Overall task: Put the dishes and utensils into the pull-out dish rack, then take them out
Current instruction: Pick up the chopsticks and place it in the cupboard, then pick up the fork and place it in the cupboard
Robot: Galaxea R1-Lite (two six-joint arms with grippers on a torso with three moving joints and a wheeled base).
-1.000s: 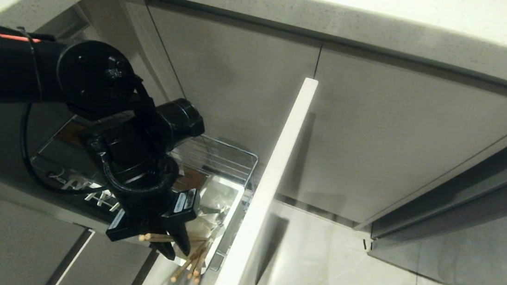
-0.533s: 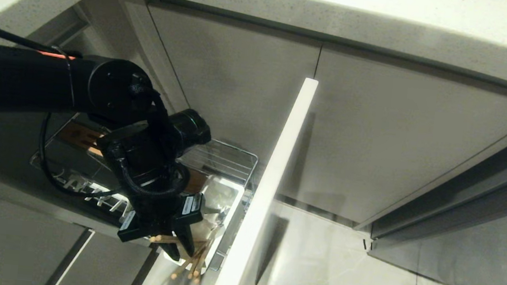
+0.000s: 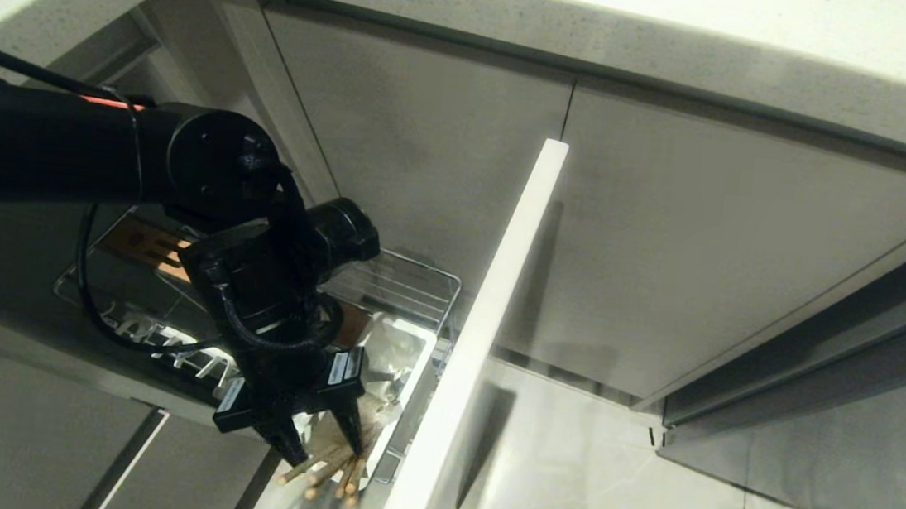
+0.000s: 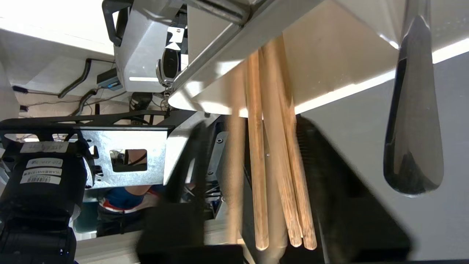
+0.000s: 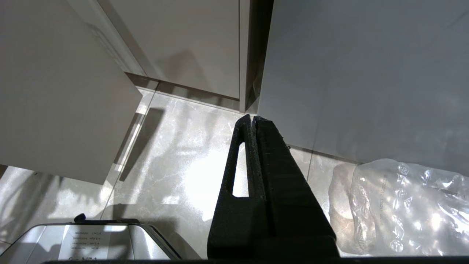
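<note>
The pull-out dish rack stands drawn out below the counter, its pale front panel edge-on. My left gripper hangs over the white utensil caddy at the rack's near corner. Its fingers stand open on either side of the light-wood chopsticks, which stick out of the caddy and lean outward. The fork's silver handle pokes out beside them. The dishes are out of view. My right gripper is shut on nothing, parked above the floor.
The stone countertop overhangs grey cabinet doors. A crumpled clear plastic bag lies on the pale floor tiles at the right. My own base and metal bracket sit close beyond the left gripper.
The left gripper was shut on the chopsticks over the caddy. Its fingers have now spread and the sticks have dropped loose, leaning out of the caddy. The left arm shifted slightly right.
</note>
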